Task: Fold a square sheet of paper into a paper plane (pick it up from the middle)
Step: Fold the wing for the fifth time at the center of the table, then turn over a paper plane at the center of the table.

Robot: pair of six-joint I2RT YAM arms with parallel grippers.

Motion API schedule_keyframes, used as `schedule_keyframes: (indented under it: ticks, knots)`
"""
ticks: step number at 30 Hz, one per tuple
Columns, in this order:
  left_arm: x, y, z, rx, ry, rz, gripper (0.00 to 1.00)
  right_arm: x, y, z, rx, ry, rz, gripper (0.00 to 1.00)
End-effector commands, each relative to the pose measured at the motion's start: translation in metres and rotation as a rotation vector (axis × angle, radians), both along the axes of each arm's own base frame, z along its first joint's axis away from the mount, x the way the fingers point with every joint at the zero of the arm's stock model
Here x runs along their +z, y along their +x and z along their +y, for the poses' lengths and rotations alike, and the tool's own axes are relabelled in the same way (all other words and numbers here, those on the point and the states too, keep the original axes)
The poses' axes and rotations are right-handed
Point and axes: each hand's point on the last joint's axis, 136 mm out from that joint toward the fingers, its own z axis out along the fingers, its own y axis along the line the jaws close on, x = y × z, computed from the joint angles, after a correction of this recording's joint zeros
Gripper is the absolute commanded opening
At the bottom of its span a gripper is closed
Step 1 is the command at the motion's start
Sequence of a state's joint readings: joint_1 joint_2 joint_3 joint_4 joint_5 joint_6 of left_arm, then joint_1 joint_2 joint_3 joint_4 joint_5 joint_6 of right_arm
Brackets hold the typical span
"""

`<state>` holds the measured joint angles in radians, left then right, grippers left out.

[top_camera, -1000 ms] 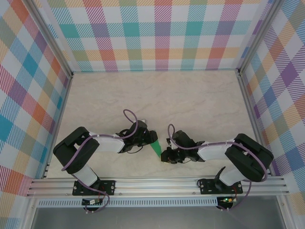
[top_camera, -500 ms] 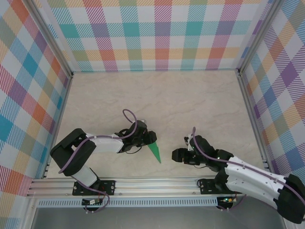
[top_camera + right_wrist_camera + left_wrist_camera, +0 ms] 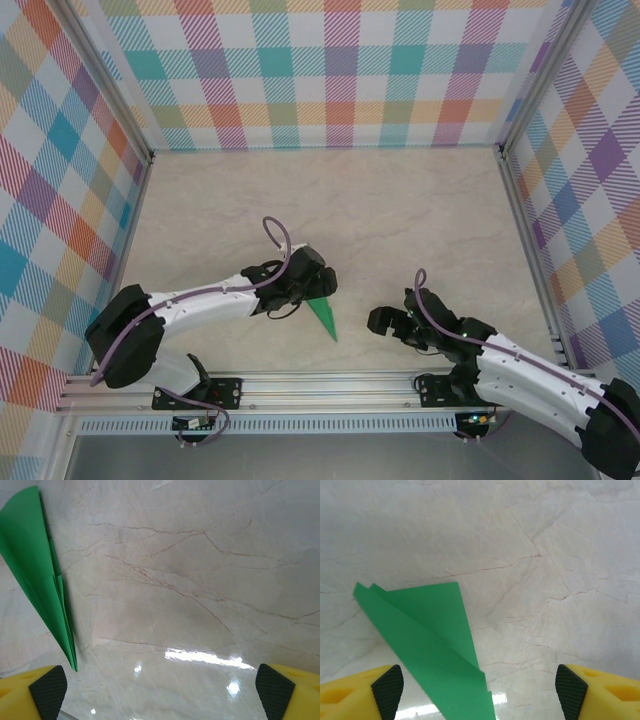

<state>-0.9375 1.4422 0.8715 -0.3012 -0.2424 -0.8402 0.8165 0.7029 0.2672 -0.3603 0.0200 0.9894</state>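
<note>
The square sheet of paper is folded into a narrow bright green paper plane lying flat on the marble table, pointed tip toward the near edge. My left gripper hovers over its wide end, open. In the left wrist view the paper plane runs down between the wide-apart black pads, nearer the left one, and neither presses it. My right gripper stands open a short way right of the tip, with nothing between its fingers. In the right wrist view the paper plane lies at the far left.
Checked walls close the table on three sides, with aluminium posts along the sides. An aluminium rail carrying both arm bases runs along the near edge. Bare marble stretches behind the plane.
Both grippers have opened and let go of the plane. The right arm has drawn back to the right and low toward the rail. The left arm has risen.
</note>
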Motion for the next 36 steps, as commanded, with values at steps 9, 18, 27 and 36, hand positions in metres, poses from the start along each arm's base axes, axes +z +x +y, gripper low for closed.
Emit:
schedule_keyframes:
  ticks: [9,18,27,36]
  knots:
    - [0.006,-0.013,0.045,0.183,0.243,-0.034,0.84,0.005,0.015,0.024,0.059,-0.016,0.027,1.0]
    - [0.0,-0.008,0.019,0.147,0.218,0.002,0.84,0.015,0.03,0.024,-0.05,0.039,-0.023,1.0]
    - [-0.014,-0.005,0.004,0.124,0.338,0.037,0.79,0.017,0.024,0.033,0.086,-0.011,-0.017,1.0]
    - [-0.028,-0.009,0.015,0.164,0.377,0.056,0.67,0.011,0.027,0.052,0.117,0.027,0.023,1.0]
